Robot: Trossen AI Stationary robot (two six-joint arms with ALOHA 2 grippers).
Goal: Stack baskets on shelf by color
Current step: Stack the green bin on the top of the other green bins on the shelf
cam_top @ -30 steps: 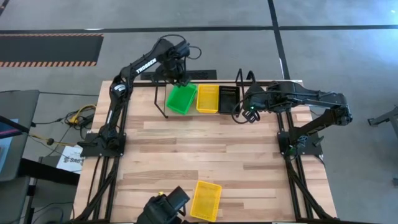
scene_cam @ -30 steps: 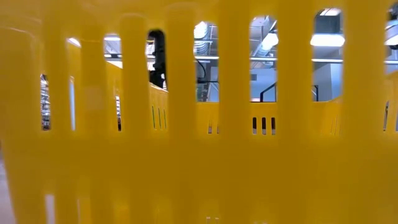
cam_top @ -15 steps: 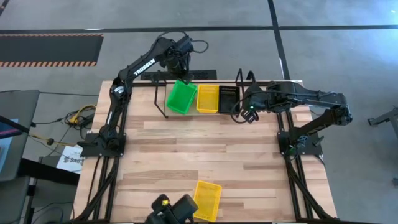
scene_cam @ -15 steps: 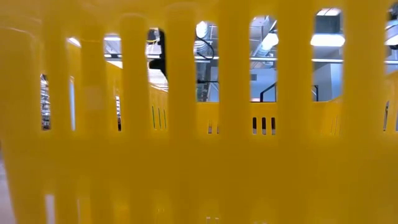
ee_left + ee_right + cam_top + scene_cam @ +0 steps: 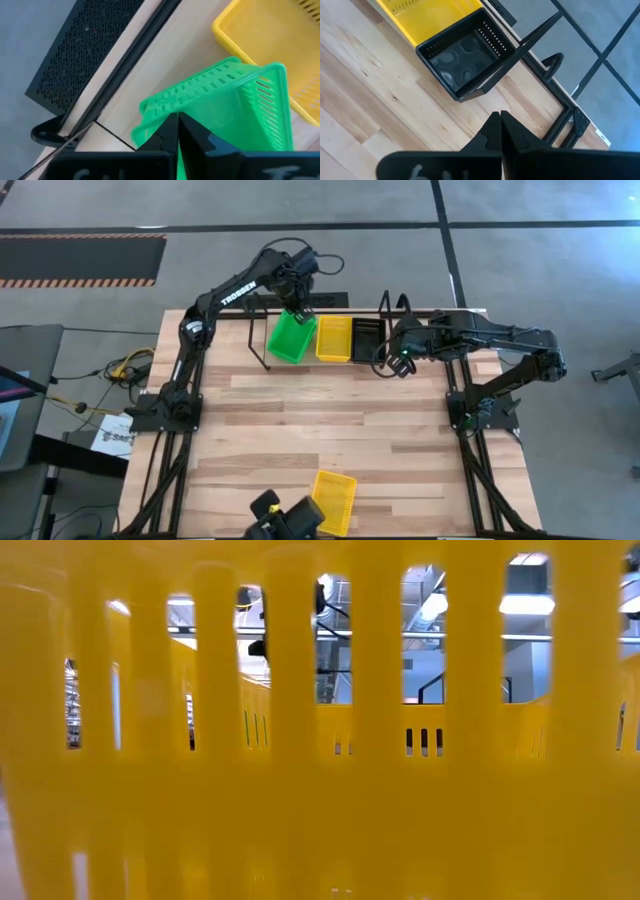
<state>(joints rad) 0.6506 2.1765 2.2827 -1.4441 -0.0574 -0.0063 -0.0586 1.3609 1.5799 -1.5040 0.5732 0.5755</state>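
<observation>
Green basket [image 5: 291,338] sits tilted at the shelf's [image 5: 262,362] left end beside the yellow basket [image 5: 334,338] and black basket [image 5: 365,340] — left gripper [image 5: 299,311] shut and empty near its far rim. Right gripper [image 5: 403,363] pressed together, empty, near the shelf's right end. Another yellow basket [image 5: 334,502] at the table's near edge.

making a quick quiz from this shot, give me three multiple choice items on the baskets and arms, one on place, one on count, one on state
1. Where is the lone yellow basket?
A. at the table's near edge, away from the shelf
B. on the shelf
C. in the right pincer

2. How many yellow baskets show in the high view?
A. one
B. two
C. four

3. How does the green basket sit?
A. flat on the floor
B. tilted, its rim near the left pincer
C. upside down under the black basket

Key: 1 A, it lies far from the shelf. 2 B, one by the shelf, one apart. 3 B, the left wrist view shows the shut pincer near its raised rim.
</observation>
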